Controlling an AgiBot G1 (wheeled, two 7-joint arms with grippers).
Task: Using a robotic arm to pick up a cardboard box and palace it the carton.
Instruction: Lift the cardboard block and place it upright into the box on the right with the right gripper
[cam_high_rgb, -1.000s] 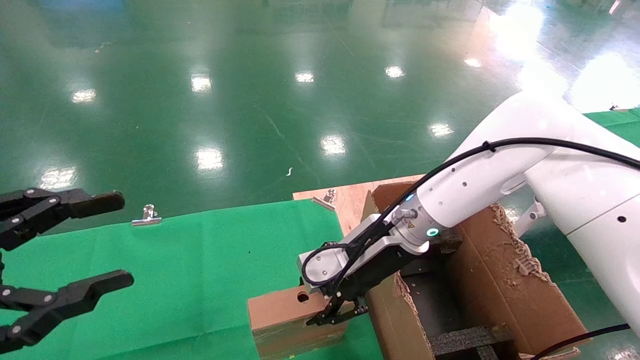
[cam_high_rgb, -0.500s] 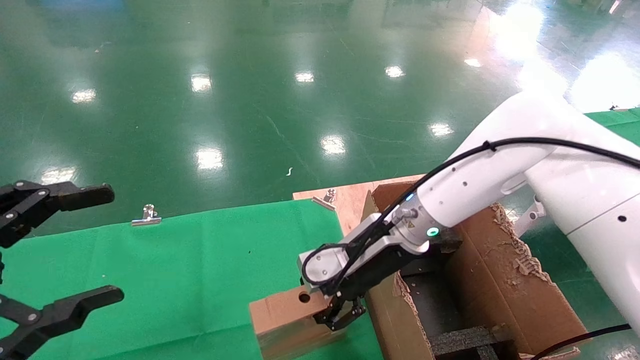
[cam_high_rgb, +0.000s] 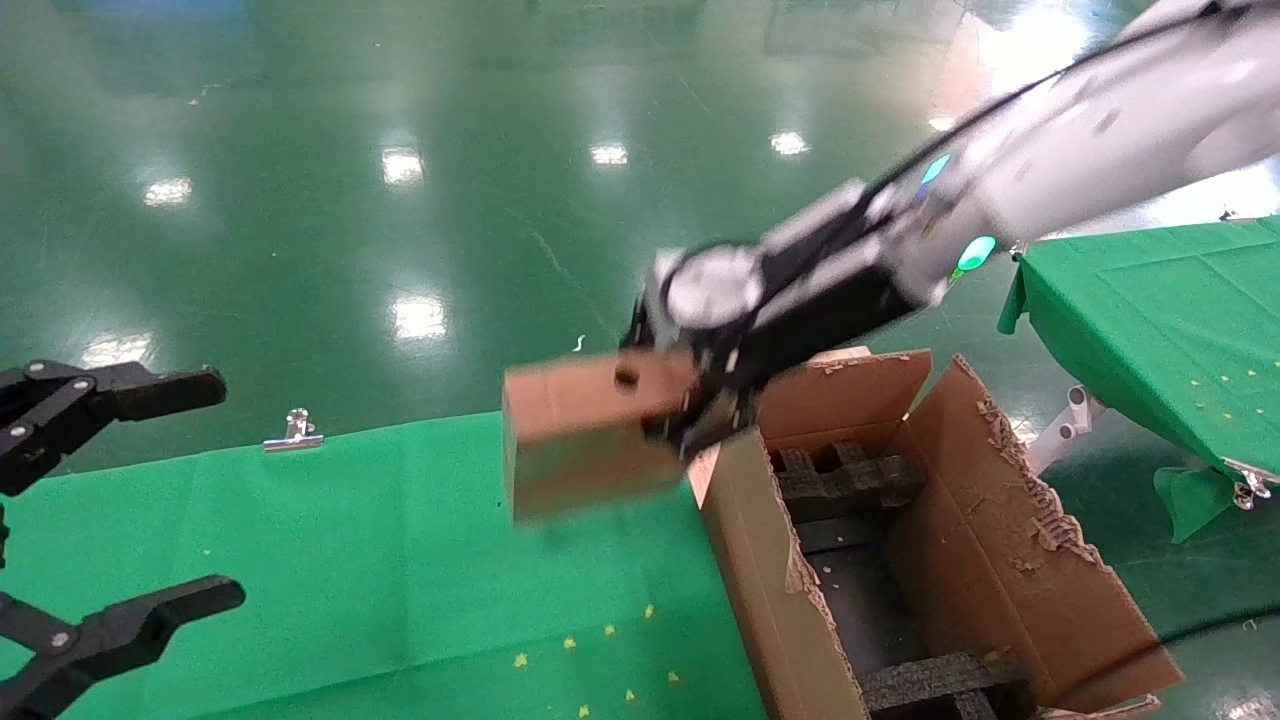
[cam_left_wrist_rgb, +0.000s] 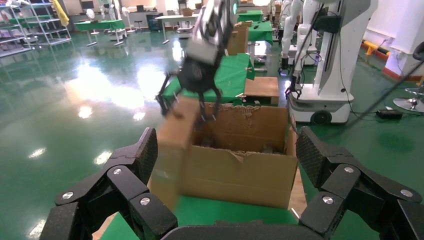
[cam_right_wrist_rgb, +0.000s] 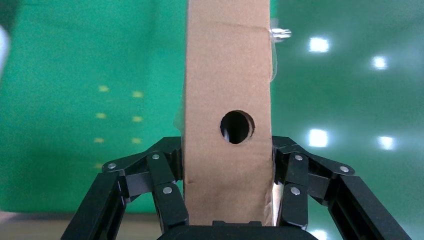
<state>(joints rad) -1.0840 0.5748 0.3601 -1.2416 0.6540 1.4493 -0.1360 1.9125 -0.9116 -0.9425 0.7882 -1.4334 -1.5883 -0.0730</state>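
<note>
1. Now, the biggest thing I see on the head view is the green table cover (cam_high_rgb: 380, 560), spreading from about 7 o'clock across to 6 o'clock.
2. Next is the carton (cam_high_rgb: 760, 560), sitting at roughly 5 o'clock with its ragged flaps open and black foam inserts (cam_high_rgb: 930, 675) visible inside; in the left wrist view it stands beyond the fingers (cam_left_wrist_rgb: 240, 170).
3. The robotic arm (cam_high_rgb: 1080, 130) reaches in from 2 o'clock toward the middle, green ring light lit.
4. The cardboard box (cam_high_rgb: 585, 440) hangs in the air near the centre, clear of the cover, just beside the carton's far-left corner and not inside it; its round hole faces up and toward me.
5. The right gripper (cam_high_rgb: 700, 405) is clamped on the box's end; in the right wrist view its fingers (cam_right_wrist_rgb: 165, 180) press both broad sides of the box (cam_right_wrist_rgb: 227, 100).
6. The left gripper (cam_high_rgb: 110, 510) idles at 8 o'clock, fingers spread wide apart over the cover.
7. A small metal clip (cam_high_rgb: 293, 430) sits on the cover's far edge at about 9 o'clock.
</note>
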